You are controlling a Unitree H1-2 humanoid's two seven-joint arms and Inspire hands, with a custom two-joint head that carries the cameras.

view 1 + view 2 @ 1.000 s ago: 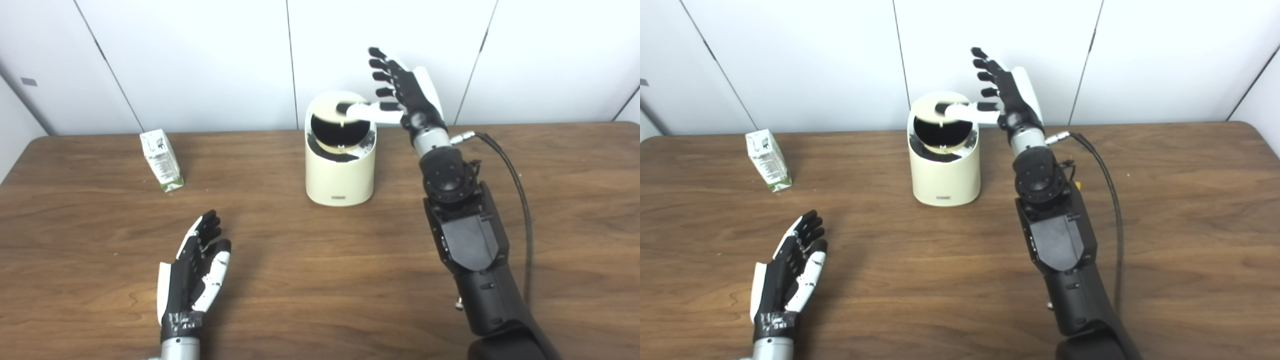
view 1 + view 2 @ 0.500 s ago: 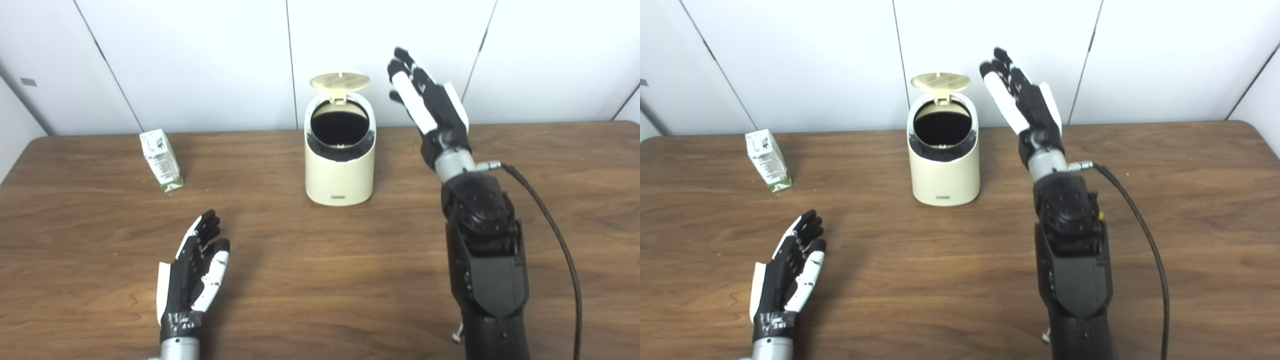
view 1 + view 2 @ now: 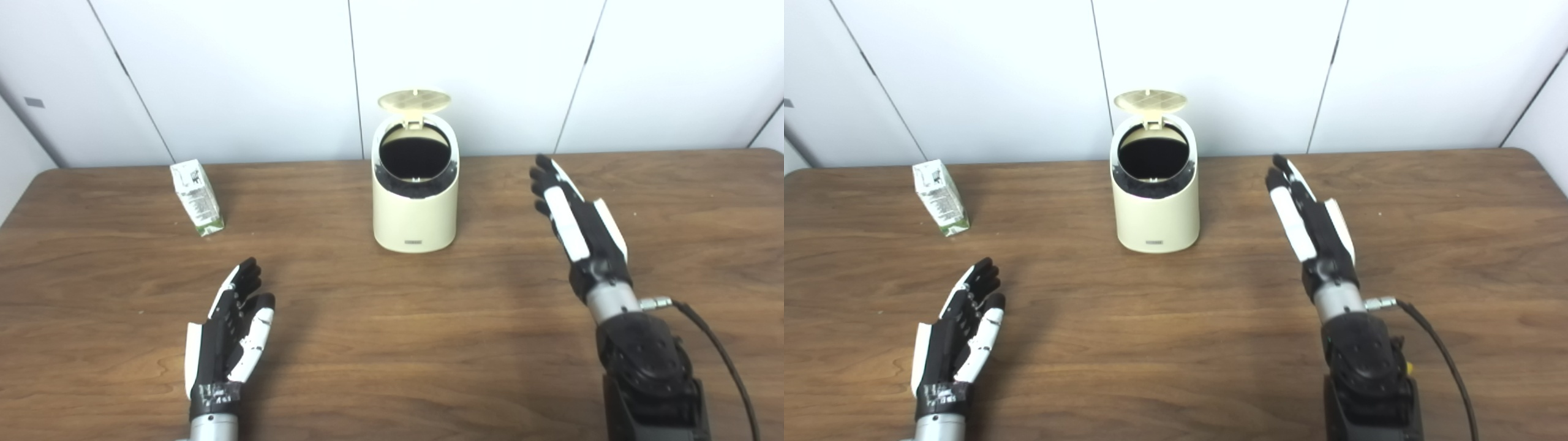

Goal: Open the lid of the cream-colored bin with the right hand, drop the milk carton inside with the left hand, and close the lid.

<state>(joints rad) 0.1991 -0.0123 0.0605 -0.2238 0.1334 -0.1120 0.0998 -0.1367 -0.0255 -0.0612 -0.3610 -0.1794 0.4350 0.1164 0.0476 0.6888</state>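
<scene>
Your right hand point(image 3: 579, 223) hovers empty, fingers straight and together, well right of the bin point(image 3: 416, 202), lid point(image 3: 414, 100) upright. Your left hand point(image 3: 229, 327) is empty, fingers loosely spread; milk carton point(image 3: 196, 196) stands far-left on the table point(image 3: 392, 343).

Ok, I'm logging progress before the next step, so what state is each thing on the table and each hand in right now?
bin: upright on the table, mouth uncovered, inside dark.
lid: flipped up at the back, fully open.
milk carton: standing on the table left of the bin, leaning a little, untouched.
left hand: open, empty, near the table's front.
right hand: open, empty, right of the bin, clear of it.
</scene>
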